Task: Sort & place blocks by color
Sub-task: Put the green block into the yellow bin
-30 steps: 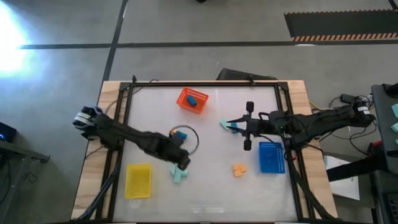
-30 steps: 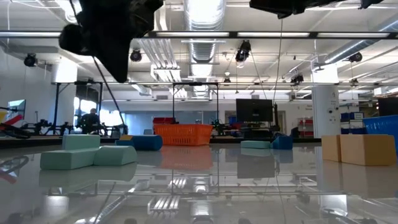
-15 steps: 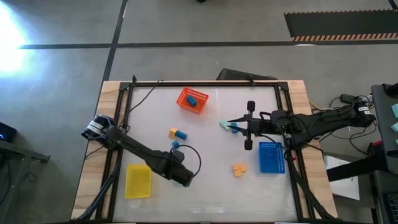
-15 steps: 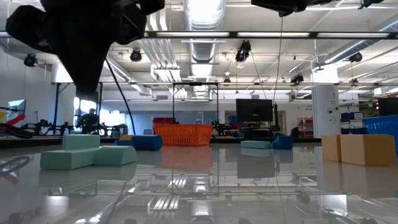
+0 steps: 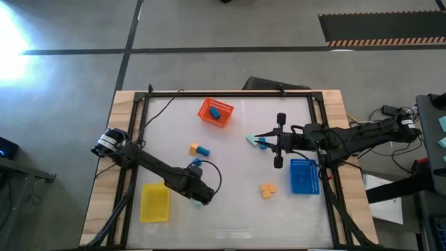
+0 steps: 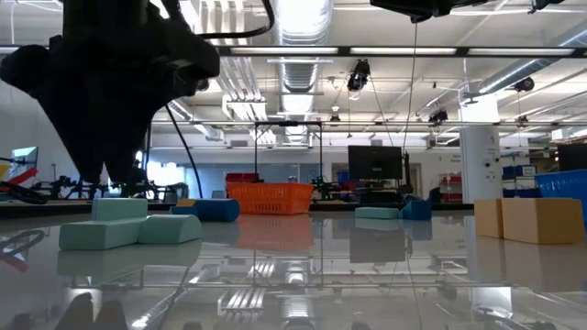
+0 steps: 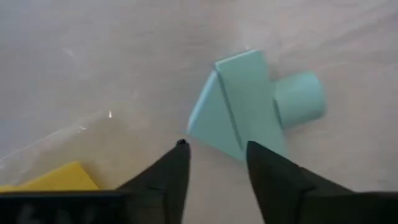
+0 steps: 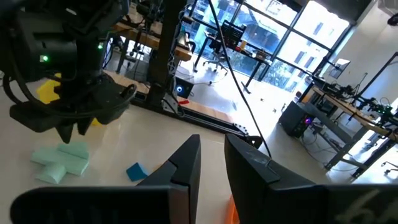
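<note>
1. High view shows my left gripper (image 5: 201,194) lowered over the near-left part of the table (image 5: 237,217), just right of the yellow tray (image 5: 155,202). It covers the mint blocks from above.
2. Left wrist view makes the purpose plain. My fingers (image 7: 166,171) stand apart and released, holding nothing, with the mint blocks (image 7: 249,106) just beyond the tips. I judge this to be the line-up for a grasp.
3. My right gripper (image 5: 259,138) waits at centre-right, beside a mint block (image 5: 250,139) and a blue block (image 5: 262,145). Whether it is closed I cannot tell.
4. The blocks are only partly sorted, as I read it. One blue block (image 5: 217,110) sits in the orange tray (image 5: 216,113) at the far side. An orange and blue pair (image 5: 198,149) and another blue block (image 5: 196,162) lie loose at left-centre. Two orange blocks (image 5: 267,189) lie near the blue tray (image 5: 303,176) on the right.
5. The mint blocks are matte and flat-faced, a slab with crisp edges and a rounded stub touching its side. Flat faces should give my pads a square hold, and the round one may roll.
6. Low view shows the tabletop glossy enough to mirror every block, so a nudged piece could slide. The orange tray looks to be open latticework.
</note>
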Motion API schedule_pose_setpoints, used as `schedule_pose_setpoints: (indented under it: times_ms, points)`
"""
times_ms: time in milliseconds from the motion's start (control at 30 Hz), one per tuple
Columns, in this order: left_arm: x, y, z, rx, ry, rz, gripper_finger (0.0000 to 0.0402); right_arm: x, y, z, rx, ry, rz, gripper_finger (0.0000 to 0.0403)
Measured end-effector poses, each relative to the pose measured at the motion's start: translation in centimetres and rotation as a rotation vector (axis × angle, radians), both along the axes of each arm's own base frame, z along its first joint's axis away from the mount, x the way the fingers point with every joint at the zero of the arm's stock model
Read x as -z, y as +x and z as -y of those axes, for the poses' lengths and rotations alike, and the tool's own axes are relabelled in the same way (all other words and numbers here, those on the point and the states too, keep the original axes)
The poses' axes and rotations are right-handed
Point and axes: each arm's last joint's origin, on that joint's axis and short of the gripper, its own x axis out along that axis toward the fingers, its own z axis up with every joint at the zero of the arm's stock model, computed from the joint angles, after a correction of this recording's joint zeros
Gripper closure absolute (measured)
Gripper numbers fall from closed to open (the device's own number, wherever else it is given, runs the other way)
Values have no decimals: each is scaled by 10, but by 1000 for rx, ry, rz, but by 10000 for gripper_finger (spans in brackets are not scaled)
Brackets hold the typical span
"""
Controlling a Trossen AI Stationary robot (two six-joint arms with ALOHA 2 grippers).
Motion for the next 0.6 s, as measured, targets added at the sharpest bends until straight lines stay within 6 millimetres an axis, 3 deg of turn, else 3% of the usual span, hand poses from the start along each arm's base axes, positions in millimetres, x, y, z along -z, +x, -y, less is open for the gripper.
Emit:
schedule_pose_setpoints:
  times_ms: [200, 600]
  points:
    - [6, 0, -8, 7, 52, 7, 188, 0, 0, 0, 0, 0, -3, 339]
    - [21, -1, -12, -3, 55, 28, 202, 1, 0, 0, 0, 0, -6, 339]
